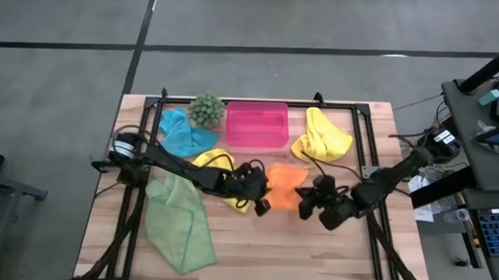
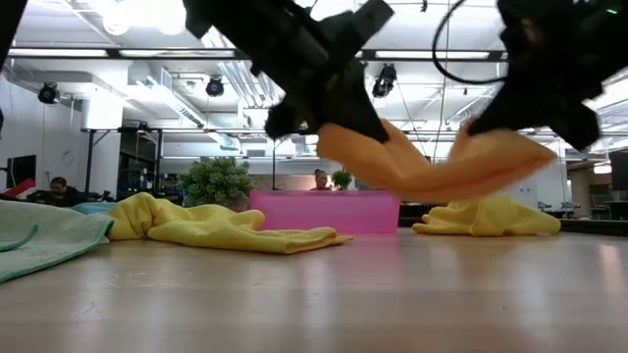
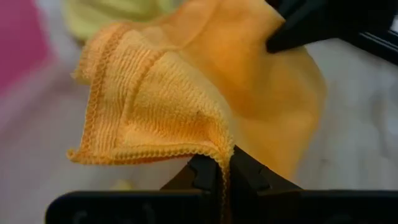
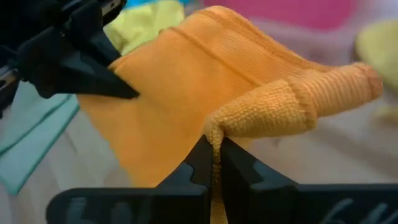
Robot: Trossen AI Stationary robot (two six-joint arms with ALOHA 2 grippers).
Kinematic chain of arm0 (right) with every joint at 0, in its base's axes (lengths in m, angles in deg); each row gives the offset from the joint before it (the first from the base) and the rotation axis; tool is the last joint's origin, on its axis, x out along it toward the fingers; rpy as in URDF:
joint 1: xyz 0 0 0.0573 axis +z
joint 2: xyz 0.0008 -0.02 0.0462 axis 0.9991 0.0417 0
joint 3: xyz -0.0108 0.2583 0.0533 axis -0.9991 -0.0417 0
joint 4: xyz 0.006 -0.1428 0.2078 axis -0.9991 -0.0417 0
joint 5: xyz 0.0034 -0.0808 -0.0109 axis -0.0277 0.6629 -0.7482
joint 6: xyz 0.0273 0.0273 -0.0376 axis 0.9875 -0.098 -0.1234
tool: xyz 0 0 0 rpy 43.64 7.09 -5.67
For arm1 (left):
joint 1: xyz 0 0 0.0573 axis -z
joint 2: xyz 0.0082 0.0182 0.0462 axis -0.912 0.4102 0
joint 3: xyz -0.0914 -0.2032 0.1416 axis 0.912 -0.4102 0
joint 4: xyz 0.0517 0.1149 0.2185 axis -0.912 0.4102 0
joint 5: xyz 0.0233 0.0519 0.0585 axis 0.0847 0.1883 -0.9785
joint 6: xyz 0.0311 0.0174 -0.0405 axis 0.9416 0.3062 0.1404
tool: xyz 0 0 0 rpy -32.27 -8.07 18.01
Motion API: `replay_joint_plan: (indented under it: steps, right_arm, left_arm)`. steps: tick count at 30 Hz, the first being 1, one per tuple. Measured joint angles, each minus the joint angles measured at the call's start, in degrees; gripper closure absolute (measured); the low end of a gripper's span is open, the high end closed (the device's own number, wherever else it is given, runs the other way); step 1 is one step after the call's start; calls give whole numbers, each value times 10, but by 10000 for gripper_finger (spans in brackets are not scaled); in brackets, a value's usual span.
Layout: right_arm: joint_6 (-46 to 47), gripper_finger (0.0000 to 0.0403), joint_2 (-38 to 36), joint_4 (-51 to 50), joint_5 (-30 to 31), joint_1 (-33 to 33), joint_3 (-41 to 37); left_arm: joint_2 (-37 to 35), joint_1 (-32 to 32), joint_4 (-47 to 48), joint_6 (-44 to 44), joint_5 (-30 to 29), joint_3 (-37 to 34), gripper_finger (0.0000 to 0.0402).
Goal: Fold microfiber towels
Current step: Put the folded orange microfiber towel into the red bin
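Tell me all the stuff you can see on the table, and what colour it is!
orange towel: one, orange, lifted off the table's middle between both tools
yellow towels: two, yellow, one back right, one mid-left
teal towel: one, teal blue, back left
green towel: one, light green, front left
tray: one, pink, back middle
plant: one, green, beside the tray
table: one, wooden
left tool: shut on the orange towel
right tool: shut on the orange towel

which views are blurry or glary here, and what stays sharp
Low view: ceiling lights glare, both arms are dark silhouettes, and the orange towel is soft. Left wrist view: the towel's stitched edge is crisp, the pink tray behind is blurred. Right wrist view: the towel fold is sharp, the background smeared. High view: evenly lit, no glare.
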Motion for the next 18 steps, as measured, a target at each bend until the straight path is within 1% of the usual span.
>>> replay_joint_plan:
  steps: [3,8,13,18]
  right_arm:
    - [-71,394,-5,2,2,-40,18]
    - [-211,394,4,22,1,-123,57]
    - [-349,394,11,40,-25,-208,96]
    - [-455,394,11,40,-56,-299,135]
  left_arm:
    - [-30,-18,40,26,-21,-2,399]
    - [-52,-60,42,64,-23,-3,400]
    - [-60,-112,60,89,-24,-4,400]
    - [-70,-165,68,114,-24,-5,400]
